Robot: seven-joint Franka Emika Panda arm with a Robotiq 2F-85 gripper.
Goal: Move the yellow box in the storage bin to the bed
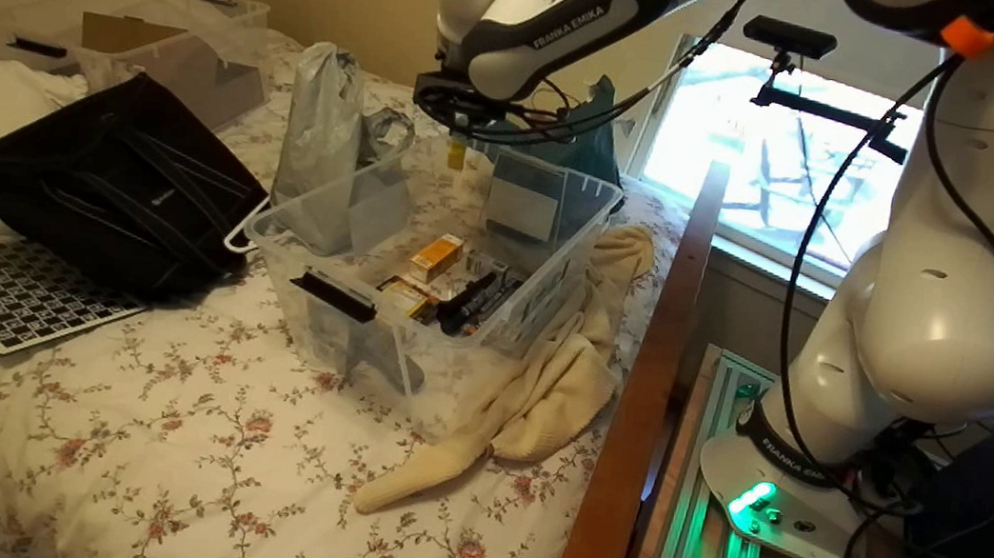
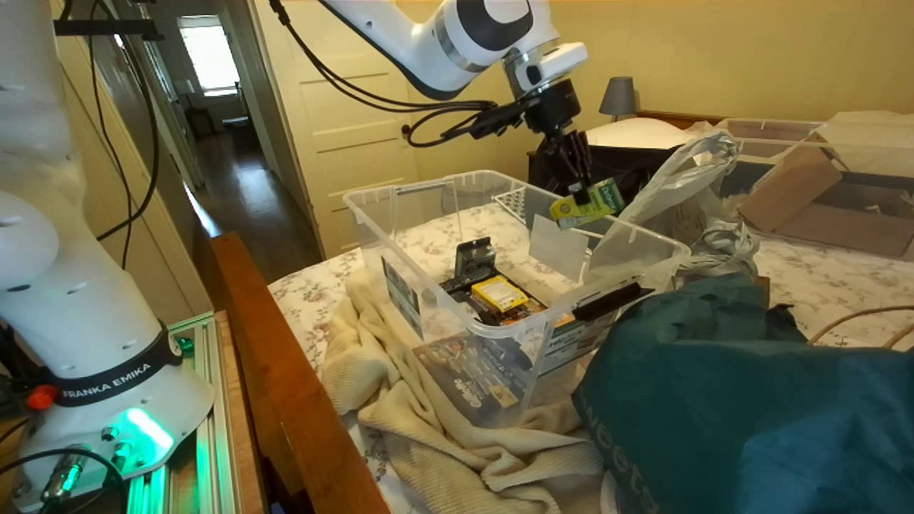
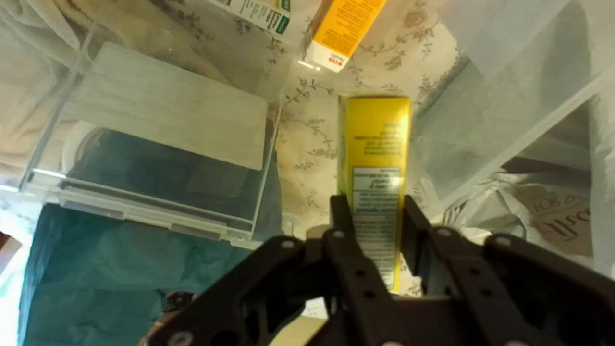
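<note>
Your claw (image 3: 374, 206) clamps the yellow box (image 2: 603, 198), right of centre in an exterior view, near the rim of the storage bin (image 2: 493, 330).
Lift clear, then lower flat onto the bed (image 1: 244, 447) before releasing.

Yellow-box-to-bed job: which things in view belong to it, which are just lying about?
Part of the job:
yellow box, presumably the target
gripper, holding that box
storage bin
bed, the destination

Just lying about:
orange carton, in the storage bin
black bag
patterned board
gray plastic bag
teal bag
cream cloth
</note>
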